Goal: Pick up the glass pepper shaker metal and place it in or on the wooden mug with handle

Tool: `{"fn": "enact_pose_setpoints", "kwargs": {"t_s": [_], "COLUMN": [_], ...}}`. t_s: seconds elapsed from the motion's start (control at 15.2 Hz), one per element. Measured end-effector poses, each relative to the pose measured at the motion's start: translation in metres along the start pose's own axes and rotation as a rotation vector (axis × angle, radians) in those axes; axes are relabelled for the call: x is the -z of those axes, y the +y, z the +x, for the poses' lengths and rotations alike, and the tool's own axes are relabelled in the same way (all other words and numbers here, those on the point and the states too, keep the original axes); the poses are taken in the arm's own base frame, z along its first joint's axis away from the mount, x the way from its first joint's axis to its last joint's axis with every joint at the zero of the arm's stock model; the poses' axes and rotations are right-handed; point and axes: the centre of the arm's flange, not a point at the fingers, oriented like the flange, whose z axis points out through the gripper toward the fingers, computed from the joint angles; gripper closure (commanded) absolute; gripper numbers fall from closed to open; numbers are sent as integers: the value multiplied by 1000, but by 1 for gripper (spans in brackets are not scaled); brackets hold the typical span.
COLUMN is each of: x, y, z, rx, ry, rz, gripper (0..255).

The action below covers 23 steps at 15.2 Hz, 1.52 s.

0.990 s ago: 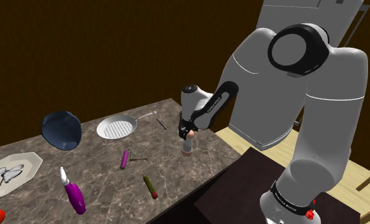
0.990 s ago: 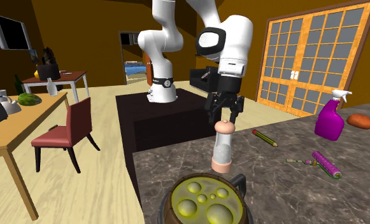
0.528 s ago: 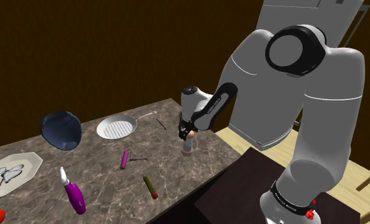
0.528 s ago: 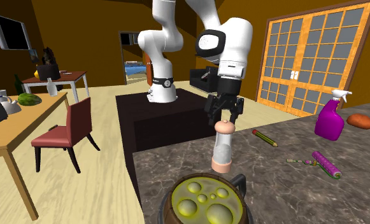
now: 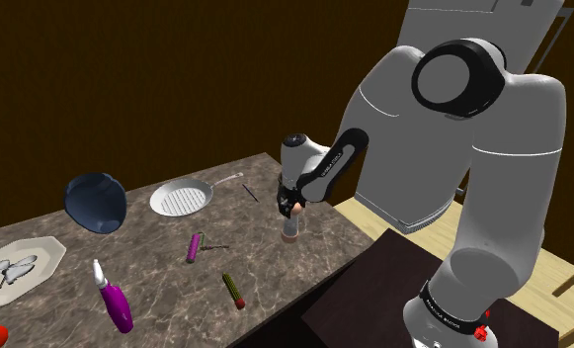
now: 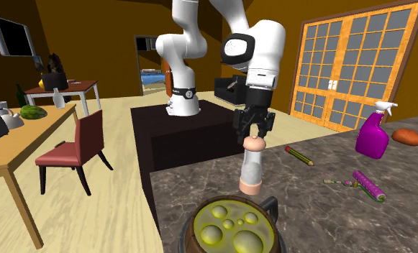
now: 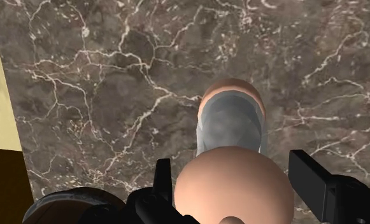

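Note:
The pepper shaker (image 6: 251, 169) stands upright on the dark marble counter (image 6: 322, 215), a clear body between a tan base and a tan rounded cap. My black gripper (image 6: 254, 131) comes straight down onto it, and its fingers (image 7: 163, 183) press against both sides of the cap (image 7: 231, 184). From the shoulder view the gripper (image 5: 291, 206) sits on top of the shaker (image 5: 291, 231) near the counter's right end. The dark mug (image 6: 229, 226), with a handle and yellow-green bubbly contents, stands close by the shaker; its rim (image 7: 72, 207) shows beside the gripper.
On the counter lie a grey pan (image 5: 183, 199), a blue bowl (image 5: 95, 202), a purple spray bottle (image 5: 115, 304), a small purple tool (image 5: 193, 246), a red-green pencil (image 5: 234, 290) and a white plate (image 5: 18, 267). The counter edge (image 5: 324, 282) runs near the shaker.
The fingers stood apart around the shaker's cap before; now they have drawn in onto it. The shaker and arm have stayed in place.

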Motion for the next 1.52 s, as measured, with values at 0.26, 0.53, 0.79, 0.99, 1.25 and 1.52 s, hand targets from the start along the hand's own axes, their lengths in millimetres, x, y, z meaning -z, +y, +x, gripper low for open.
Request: {"fn": "enact_pose_setpoints", "kwargs": {"t_s": [0.26,0.53,0.79,0.99,1.25,1.52], "x": [3,20,41,56,78,98], "y": [0,5,8,12,15,19], "z": [0,1,3,5,7,7], "rx": [0,0,0,0,0,0], "ry": [0,0,0,0,0,1], "rz": [0,0,0,0,0,0], "gripper": [255,255,255,255,255,255]}}
